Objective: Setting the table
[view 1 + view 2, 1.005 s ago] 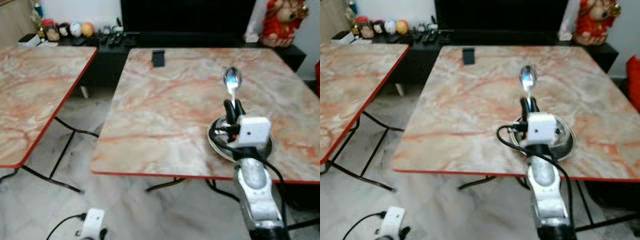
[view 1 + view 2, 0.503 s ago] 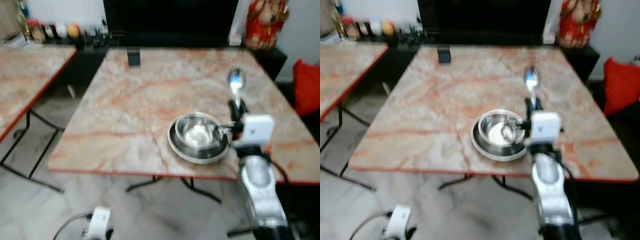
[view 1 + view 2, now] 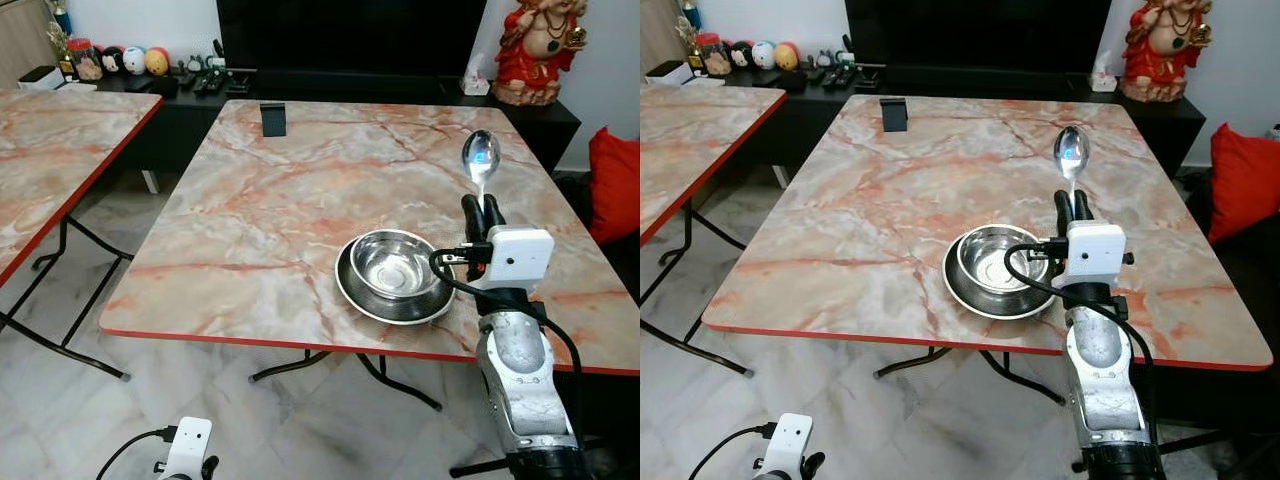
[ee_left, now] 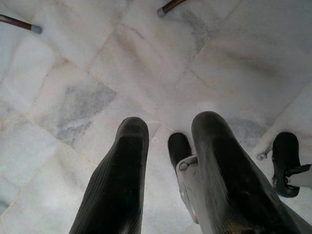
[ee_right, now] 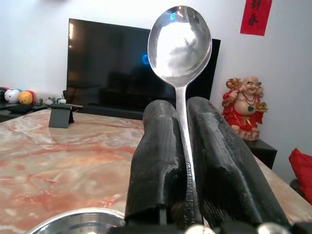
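Spoon (image 5: 180,44) handle visible between jaws

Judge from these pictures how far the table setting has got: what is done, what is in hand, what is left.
Done: a steel bowl sits in a steel plate near the front edge of the marble table. In hand: the right gripper, just right of the bowl, is shut on a spoon held upright. Left: the spoon is not yet laid down. The left gripper hangs idle over the floor.

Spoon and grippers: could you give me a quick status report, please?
Right gripper shut on spoon, held upright beside bowl. Left gripper open, over floor. Nothing in the way.
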`<state>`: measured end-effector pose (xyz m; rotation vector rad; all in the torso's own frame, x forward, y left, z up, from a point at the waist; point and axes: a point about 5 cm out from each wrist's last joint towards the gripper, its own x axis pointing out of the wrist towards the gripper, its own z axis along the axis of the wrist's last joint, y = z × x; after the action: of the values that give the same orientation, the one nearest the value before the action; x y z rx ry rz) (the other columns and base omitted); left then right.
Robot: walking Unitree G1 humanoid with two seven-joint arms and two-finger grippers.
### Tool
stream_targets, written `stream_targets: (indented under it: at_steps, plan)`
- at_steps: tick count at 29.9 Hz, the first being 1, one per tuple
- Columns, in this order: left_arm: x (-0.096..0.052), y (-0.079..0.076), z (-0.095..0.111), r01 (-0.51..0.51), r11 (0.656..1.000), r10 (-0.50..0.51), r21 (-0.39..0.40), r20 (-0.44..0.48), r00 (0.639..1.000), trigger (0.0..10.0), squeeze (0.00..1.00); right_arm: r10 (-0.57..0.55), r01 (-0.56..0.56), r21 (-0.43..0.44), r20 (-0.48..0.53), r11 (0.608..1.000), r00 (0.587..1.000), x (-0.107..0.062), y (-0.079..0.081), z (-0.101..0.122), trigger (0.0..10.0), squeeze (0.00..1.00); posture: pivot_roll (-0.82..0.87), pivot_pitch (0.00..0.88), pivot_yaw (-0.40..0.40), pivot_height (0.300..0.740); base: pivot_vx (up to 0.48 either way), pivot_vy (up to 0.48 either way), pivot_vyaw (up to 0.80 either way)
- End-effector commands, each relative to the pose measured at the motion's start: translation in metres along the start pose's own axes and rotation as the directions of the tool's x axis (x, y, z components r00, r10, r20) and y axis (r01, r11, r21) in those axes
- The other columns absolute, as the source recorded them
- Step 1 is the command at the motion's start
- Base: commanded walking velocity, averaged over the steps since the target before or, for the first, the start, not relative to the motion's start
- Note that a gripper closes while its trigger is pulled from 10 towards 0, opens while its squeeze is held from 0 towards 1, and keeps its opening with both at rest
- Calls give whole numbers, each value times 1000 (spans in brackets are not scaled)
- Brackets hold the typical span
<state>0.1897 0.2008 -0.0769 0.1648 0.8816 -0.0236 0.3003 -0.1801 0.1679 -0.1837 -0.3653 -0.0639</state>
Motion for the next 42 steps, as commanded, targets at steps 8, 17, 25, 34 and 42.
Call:
stream_targets:
  at_steps: [8,17,25,34,42]
  plan:
    - [0,0,-4,7,1000,-7,-5,-23,1000,10000,0,-124,124,0,-7,992,992,9,-32,5,10000,0,-2,0,-11,731,0,0,0]
    - [-1,-1,-6,10,1000,-9,7,-30,1000,10000,0,-137,137,-9,-26,991,990,15,-43,4,10000,0,-7,0,-10,731,0,0,0]
    - [-1,-1,-4,11,1000,-10,15,-28,1000,10000,0,-111,111,17,-39,994,993,15,-33,1,10000,0,-3,0,-9,731,0,0,0]
    - [-1,0,-7,6,1000,-5,7,-37,999,10000,0,-117,118,9,-38,993,992,18,-37,2,10000,0,-3,0,-11,731,95,0,0]
    - [-2,0,-10,2,1000,-2,5,-46,999,10000,0,-113,114,14,-43,993,993,18,-33,2,10000,0,-2,0,-12,731,314,0,0]
